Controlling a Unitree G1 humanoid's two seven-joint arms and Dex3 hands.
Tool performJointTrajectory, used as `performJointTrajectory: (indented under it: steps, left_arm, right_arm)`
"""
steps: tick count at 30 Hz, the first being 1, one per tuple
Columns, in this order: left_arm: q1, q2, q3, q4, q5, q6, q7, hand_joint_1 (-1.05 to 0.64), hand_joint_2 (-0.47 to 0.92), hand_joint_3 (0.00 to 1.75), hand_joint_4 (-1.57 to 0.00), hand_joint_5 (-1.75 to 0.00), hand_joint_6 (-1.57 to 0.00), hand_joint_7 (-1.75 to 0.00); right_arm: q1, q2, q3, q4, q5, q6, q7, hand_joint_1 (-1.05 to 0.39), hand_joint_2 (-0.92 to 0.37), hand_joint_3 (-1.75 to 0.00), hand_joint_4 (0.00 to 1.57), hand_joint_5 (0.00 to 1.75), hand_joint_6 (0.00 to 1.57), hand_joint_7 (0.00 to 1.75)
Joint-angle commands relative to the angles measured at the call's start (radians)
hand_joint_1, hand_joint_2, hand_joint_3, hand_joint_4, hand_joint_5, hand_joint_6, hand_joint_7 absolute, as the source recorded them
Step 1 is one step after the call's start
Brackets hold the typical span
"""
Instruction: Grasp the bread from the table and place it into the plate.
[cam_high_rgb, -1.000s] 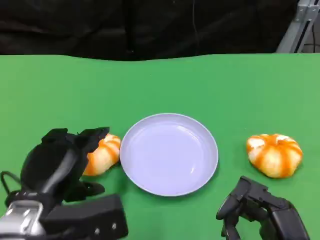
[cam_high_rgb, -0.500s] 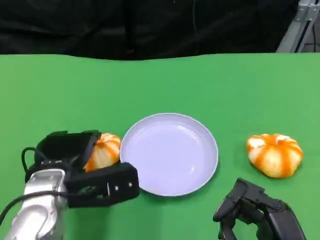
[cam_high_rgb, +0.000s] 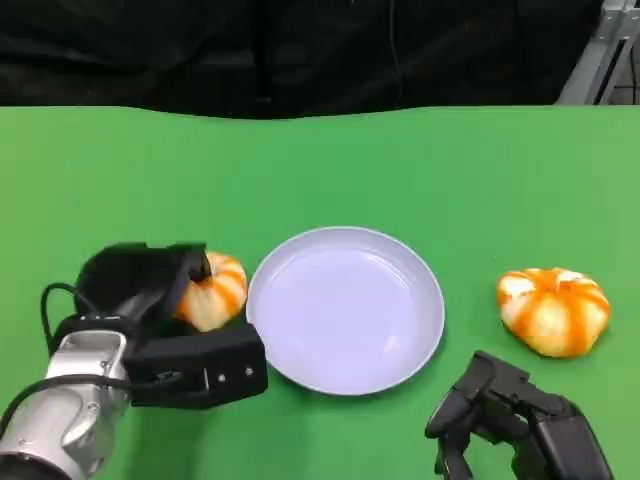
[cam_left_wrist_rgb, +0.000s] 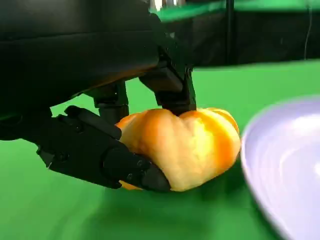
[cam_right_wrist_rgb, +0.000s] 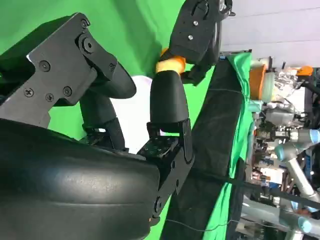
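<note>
The left hand (cam_high_rgb: 140, 285) gripped the round orange-and-white glazed bread roll (cam_high_rgb: 214, 290), just beside the pale lilac round plate (cam_high_rgb: 345, 308) at its nine o'clock, so the plate lay at the bread's three o'clock. The right hand (cam_high_rgb: 500, 410) hung empty, fingers loosely curled.

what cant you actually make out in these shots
- Head view: the near side of the left bread is hidden behind the left robot hand.
- Left wrist view: whether that bread has left the table is unclear; the plate is cut off by the picture's edge.
- Head view: the right robot hand is cut off by the bottom edge, so its finger pose is unclear.
- Right wrist view: background clutter is too small to identify.
</note>
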Motion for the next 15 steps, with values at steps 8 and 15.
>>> performJointTrajectory:
  steps: [8, 15]
  left_arm:
    - [0.002, 0.07, 0.031, -0.211, 0.078, 0.121, 0.116, -0.24, 0.84, 0.16, -0.96, -1.75, -0.77, -1.3]
    - [0.021, 0.021, 0.047, -0.293, -0.046, -0.007, 0.1, -0.2, 0.42, 1.13, -0.96, -1.75, -0.78, -1.74]
  right_arm:
    - [0.004, 0.0, -0.004, -0.002, 0.005, -0.004, -0.01, 0.0, -0.34, -1.38, 0.64, 1.75, 0.63, 1.55]
    - [0.002, 0.0, -0.003, -0.008, 0.009, 0.005, -0.01, -0.01, -0.33, -1.39, 0.65, 1.75, 0.63, 1.55]
